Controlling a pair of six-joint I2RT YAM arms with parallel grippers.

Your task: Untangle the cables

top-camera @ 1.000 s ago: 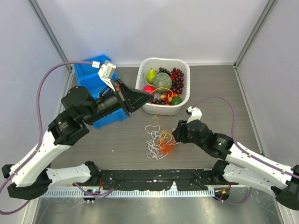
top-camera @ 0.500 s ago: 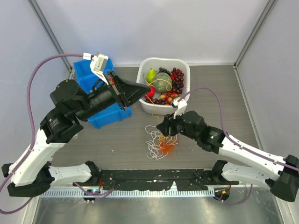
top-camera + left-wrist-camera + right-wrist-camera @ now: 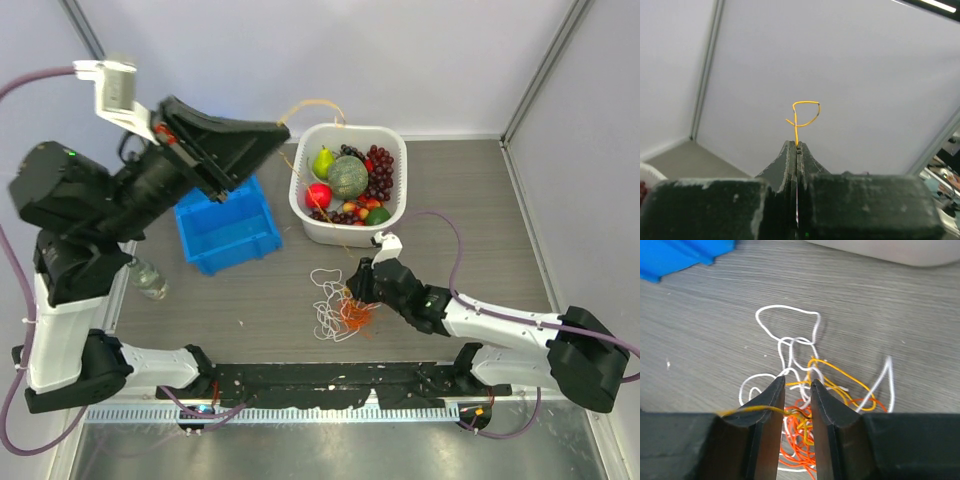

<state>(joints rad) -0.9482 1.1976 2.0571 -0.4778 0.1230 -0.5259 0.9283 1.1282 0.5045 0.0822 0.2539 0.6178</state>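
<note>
High at the far left, my left pincer (image 3: 283,126) now hangs well above the table (image 3: 480,190). A second ago it sat less high over the blue bin (image 3: 228,228), its tip at the left rim of the white fruit basket (image 3: 300,170). With that arm lifted away, the front of the bin lies uncovered and a clear bottle (image 3: 148,278) shows just to its left.

Its fingers are pressed together on a yellow-orange cord (image 3: 805,102), whose short end curls out beyond the tips in the wrist view. From above, the same cord (image 3: 312,101) arcs off the tip over the basket's far rim, then runs down across the fruit towards the tangle. Earlier it showed only as a short loop over the fruit.

My right pincer (image 3: 352,288) has slid left and now rests at the right edge of the tangled cables (image 3: 340,308), which lie on the table just nearer than the basket. Its arm lies lower and more stretched than before.

Seen from the right wrist, that pincer (image 3: 797,382) stands a narrow gap apart, not clamped. Yellow-orange and orange-red strands of the cables (image 3: 800,440) pass through the gap, and white loops spread on the far side of the tips.
</note>
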